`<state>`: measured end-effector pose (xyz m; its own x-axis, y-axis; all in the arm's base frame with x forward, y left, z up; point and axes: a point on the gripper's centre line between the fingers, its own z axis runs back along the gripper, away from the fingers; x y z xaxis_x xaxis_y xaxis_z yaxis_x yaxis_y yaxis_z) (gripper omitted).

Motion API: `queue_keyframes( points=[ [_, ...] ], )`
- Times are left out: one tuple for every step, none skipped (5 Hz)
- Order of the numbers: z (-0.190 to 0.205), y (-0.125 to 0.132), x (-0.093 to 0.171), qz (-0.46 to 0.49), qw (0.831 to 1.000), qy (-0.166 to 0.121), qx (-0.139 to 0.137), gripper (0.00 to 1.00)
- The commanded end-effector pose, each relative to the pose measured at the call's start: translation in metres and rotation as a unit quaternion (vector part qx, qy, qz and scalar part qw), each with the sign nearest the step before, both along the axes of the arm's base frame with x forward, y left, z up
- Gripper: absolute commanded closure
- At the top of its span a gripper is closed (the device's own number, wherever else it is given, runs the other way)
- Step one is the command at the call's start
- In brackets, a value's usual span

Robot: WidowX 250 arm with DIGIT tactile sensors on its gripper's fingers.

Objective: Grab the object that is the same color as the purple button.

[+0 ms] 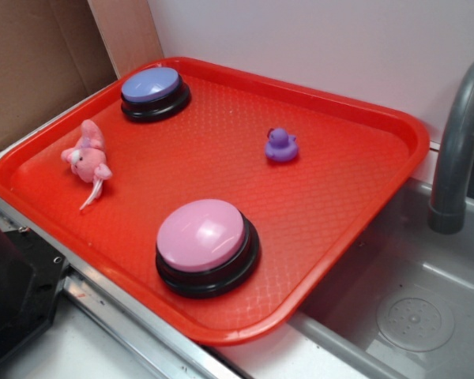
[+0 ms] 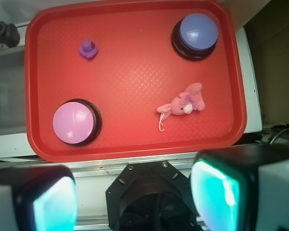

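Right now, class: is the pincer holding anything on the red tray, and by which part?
Nothing is held. The pincer is open above the tray's near edge; the purple duck sits untouched.

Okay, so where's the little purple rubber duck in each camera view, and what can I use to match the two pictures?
Exterior view: the purple rubber duck stands on the red tray, right of centre toward the far edge.
Wrist view: the duck is in the upper left of the tray.
Shared landmark: the purple button, in the tray's far corner, left in the exterior view and upper right in the wrist view.
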<state>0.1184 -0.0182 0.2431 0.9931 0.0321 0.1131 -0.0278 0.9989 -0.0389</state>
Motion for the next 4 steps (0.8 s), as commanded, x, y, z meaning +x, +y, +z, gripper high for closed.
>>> queue_keyframes(
  points=[
    [0.0, 0.0, 0.0, 0.0, 1.0, 0.0, 0.0, 0.0],
    [-0.015, -0.024, 0.042, -0.116, 0.993, -0.01, -0.003, 0.0],
    [-0.027, -0.05, 0.073, -0.174, 0.985, -0.013, 0.006, 0.0],
    [-0.046, -0.073, 0.113, -0.232, 0.973, -0.006, 0.0, 0.0]
  ],
)
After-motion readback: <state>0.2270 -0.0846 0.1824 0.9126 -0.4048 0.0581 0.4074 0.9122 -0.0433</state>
